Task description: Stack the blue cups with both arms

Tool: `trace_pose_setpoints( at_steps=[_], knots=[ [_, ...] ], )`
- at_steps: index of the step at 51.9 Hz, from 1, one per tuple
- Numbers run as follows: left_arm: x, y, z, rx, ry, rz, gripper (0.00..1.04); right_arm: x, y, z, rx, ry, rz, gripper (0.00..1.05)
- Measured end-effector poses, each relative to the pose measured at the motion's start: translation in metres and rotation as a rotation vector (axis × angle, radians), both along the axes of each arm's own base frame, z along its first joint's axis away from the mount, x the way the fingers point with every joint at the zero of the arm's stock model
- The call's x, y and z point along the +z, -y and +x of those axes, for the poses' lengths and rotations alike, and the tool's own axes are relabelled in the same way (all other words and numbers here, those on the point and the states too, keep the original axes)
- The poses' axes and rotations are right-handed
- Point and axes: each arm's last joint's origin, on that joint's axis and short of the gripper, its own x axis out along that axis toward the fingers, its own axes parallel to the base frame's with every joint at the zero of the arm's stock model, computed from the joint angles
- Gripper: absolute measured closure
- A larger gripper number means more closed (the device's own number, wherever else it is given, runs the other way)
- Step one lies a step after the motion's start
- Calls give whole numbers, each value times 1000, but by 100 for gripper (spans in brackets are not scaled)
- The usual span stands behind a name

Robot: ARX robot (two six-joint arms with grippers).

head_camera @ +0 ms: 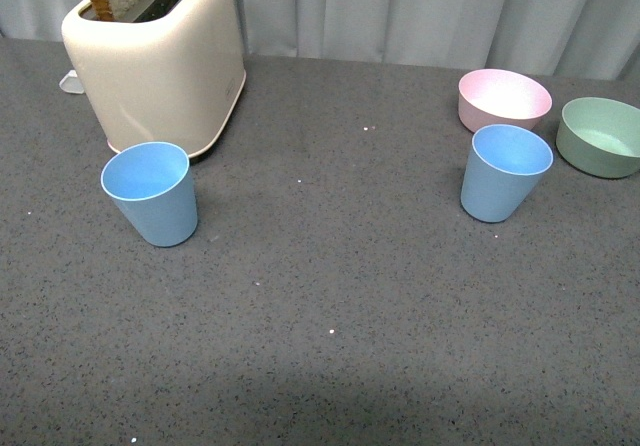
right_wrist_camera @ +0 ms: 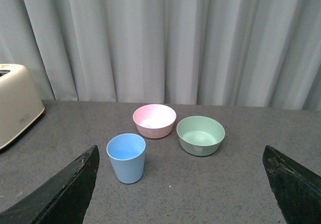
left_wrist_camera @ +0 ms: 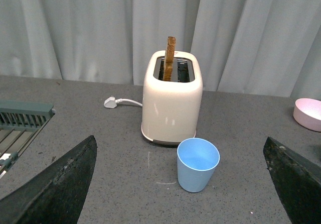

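Observation:
Two light blue cups stand upright and empty on the grey table. The left blue cup (head_camera: 151,193) is just in front of the toaster; it also shows in the left wrist view (left_wrist_camera: 197,164). The right blue cup (head_camera: 505,172) is in front of the pink bowl; it also shows in the right wrist view (right_wrist_camera: 126,157). Neither arm shows in the front view. My left gripper (left_wrist_camera: 183,184) is open and empty, well back from the left cup. My right gripper (right_wrist_camera: 180,184) is open and empty, back from the right cup, which sits toward its left finger (right_wrist_camera: 60,194).
A cream toaster (head_camera: 155,61) with a slice of toast stands at the back left, its plug (left_wrist_camera: 111,102) lying beside it. A pink bowl (head_camera: 504,99) and a green bowl (head_camera: 601,137) sit at the back right. A green rack (left_wrist_camera: 17,126) lies beyond the toaster's side.

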Motion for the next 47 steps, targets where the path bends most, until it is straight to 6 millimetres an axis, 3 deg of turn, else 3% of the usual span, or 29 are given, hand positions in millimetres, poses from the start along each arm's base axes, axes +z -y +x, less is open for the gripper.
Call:
trace_pose_setpoints(
  at_steps=[47],
  knots=[
    [0, 0, 0, 0, 0, 0, 7, 0, 0, 0, 0, 0, 0, 10]
  ],
)
